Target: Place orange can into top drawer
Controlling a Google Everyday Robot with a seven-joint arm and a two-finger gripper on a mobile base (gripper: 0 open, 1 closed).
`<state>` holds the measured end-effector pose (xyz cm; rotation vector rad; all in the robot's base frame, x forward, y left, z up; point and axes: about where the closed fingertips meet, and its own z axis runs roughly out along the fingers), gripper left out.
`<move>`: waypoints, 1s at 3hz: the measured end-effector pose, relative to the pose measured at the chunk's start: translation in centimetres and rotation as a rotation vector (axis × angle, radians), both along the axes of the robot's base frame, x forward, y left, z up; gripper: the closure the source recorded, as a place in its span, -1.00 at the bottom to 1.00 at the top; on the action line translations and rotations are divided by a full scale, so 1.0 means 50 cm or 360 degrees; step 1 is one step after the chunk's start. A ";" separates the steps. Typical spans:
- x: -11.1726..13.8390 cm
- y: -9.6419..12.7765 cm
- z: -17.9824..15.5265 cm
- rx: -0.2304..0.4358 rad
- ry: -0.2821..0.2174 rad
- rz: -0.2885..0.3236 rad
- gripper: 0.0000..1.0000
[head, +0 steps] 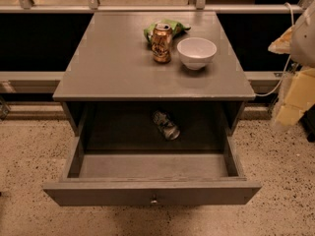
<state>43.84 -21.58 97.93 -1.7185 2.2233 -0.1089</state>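
The orange can (161, 43) stands upright on the grey cabinet top (113, 63), toward the back, just left of a white bowl (196, 52). The top drawer (152, 193) is pulled wide open toward me, with its round knob at the front centre. A dark silvery-grey can (166, 125) lies on its side at the back of the drawer. My gripper (291, 100) is at the right edge of the view, beside and right of the cabinet. It is well apart from the orange can and holds nothing that I can see.
A green snack bag (167, 27) lies behind the orange can. The cabinet stands on a speckled floor (275, 181). A dark wall with horizontal rails (44, 9) runs behind it. A cable hangs at the right near my arm.
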 end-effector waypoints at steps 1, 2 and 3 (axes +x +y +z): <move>0.013 0.002 0.003 0.0016 -0.0020 0.0009 -1.00; 0.087 0.015 0.015 0.0104 -0.0122 0.0063 -1.00; 0.212 0.043 0.028 0.0275 -0.0223 0.0151 -1.00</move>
